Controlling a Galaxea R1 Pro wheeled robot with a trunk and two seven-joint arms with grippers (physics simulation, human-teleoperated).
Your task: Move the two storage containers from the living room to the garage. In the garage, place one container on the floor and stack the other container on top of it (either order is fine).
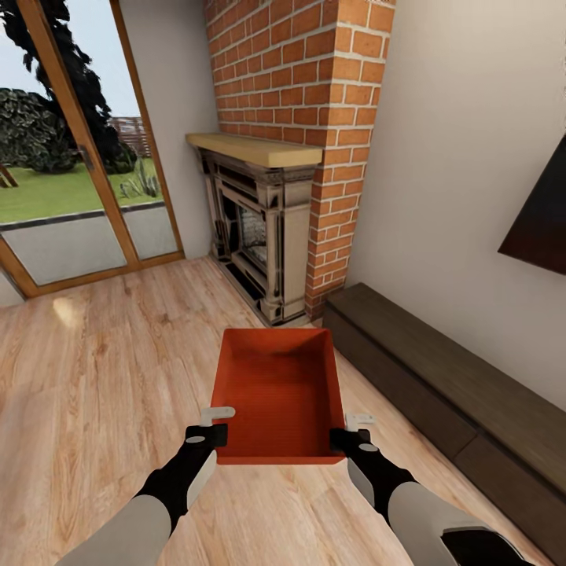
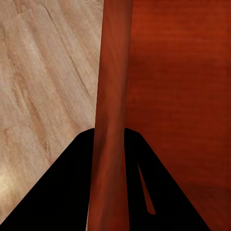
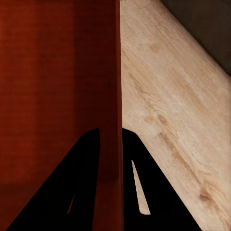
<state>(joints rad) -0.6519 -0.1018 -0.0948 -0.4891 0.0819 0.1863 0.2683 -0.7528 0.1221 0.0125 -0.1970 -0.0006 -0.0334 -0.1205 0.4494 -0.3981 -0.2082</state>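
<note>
One orange-red storage container [image 1: 279, 389] hangs in front of me above the light wood plank floor of the living room, open top facing up and nothing inside. My left gripper [image 1: 214, 431] is shut on its left wall near the front corner; the left wrist view has the wall [image 2: 111, 96] running between the two black fingers [image 2: 62, 192]. On the opposite side my right gripper [image 1: 346, 436] is shut on the right wall, and that wall [image 3: 111, 106] stands between its black fingers [image 3: 154, 197].
A brick fireplace [image 1: 267, 228] with a wooden mantel stands straight ahead. A low dark bench [image 1: 448, 393] runs along the white wall at right, under a dark TV [image 1: 542, 212]. Glass doors [image 1: 71, 181] with wood frames fill the left back. Plank floor [image 1: 102, 369] lies open at left.
</note>
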